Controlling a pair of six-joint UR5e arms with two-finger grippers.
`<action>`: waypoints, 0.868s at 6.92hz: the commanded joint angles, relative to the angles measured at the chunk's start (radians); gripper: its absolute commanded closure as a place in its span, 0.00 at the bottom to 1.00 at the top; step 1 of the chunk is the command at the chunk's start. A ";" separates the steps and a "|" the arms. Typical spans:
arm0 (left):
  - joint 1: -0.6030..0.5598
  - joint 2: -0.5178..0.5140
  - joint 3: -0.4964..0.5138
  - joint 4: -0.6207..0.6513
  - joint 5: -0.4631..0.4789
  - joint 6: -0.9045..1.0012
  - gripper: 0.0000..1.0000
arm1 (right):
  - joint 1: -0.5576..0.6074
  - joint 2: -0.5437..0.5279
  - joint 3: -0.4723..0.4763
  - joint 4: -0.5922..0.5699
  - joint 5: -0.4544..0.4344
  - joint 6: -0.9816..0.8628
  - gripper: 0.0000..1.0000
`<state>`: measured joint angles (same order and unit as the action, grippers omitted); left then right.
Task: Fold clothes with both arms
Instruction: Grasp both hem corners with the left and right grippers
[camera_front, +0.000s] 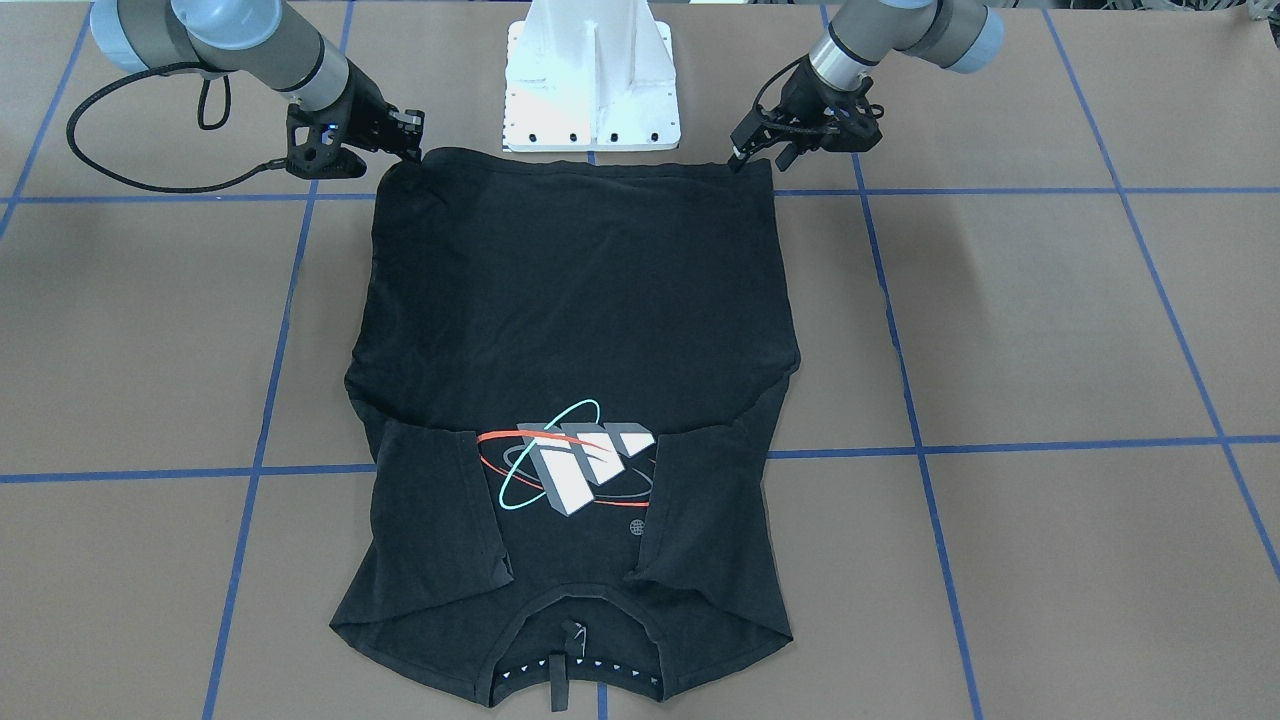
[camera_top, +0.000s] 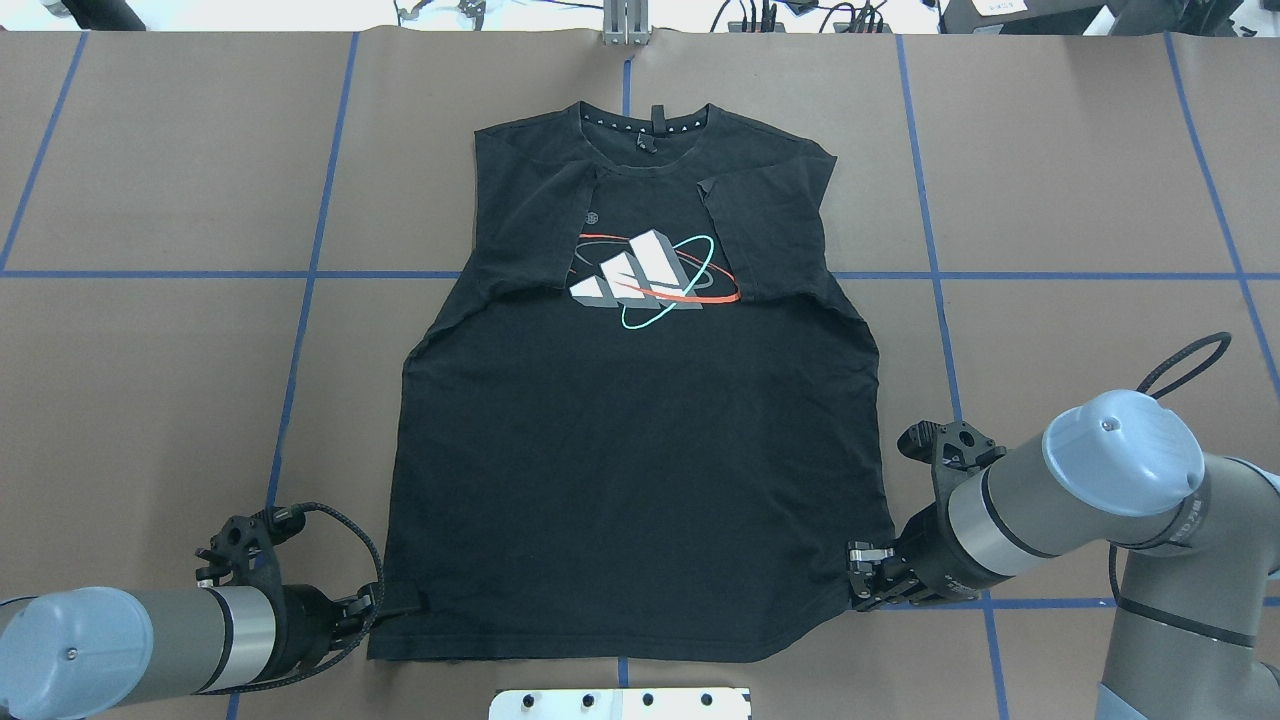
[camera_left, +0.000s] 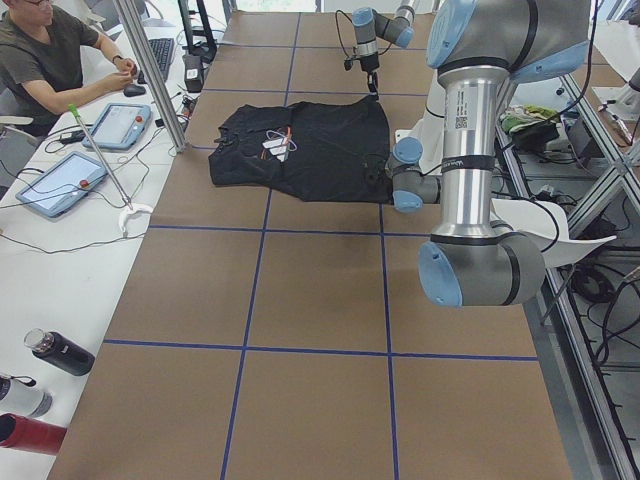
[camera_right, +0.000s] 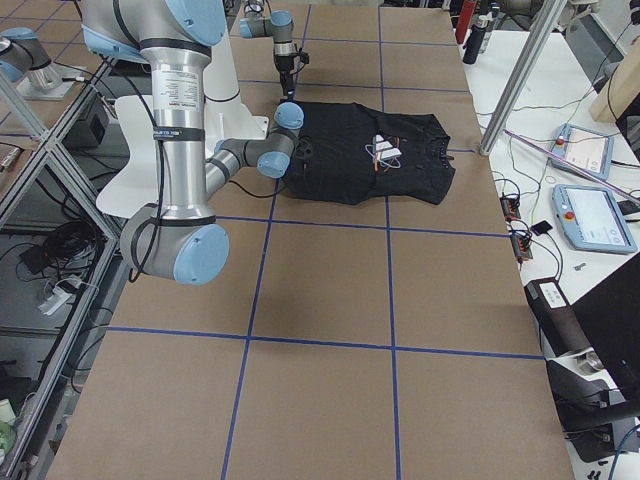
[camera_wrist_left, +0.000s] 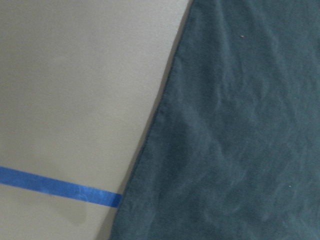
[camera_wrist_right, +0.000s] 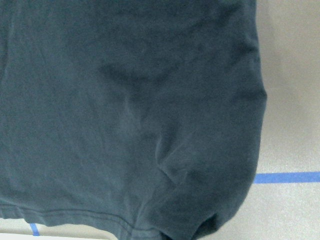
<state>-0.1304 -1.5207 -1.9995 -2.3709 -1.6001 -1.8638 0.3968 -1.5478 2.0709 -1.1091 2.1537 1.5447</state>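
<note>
Left claw (camera_top: 395, 602) at one T-shirt (camera_top: 640, 450) hem corner, right claw (camera_top: 858, 578) at other

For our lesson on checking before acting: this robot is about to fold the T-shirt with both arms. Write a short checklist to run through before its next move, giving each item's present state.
1. The T-shirt lies flat on the table with its logo up: ok.
2. Both sleeves are folded in over the chest: ok.
3. The left gripper sits at the shirt's edge by its hem corner: ok.
4. The right gripper sits by the other hem corner: ok.
5. Each gripper is closed on cloth: no; the right one is, but the left one is open.
</note>
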 joint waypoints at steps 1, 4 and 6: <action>0.003 -0.001 0.002 0.010 0.000 0.000 0.01 | 0.008 0.000 0.002 0.000 0.002 0.000 1.00; 0.009 -0.010 0.014 0.012 0.000 0.000 0.01 | 0.039 -0.002 0.000 0.000 0.044 0.000 1.00; 0.009 -0.010 0.016 0.012 0.000 0.000 0.01 | 0.042 -0.002 0.000 0.000 0.046 0.000 1.00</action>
<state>-0.1214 -1.5302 -1.9846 -2.3602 -1.5999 -1.8638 0.4362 -1.5492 2.0710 -1.1090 2.1975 1.5447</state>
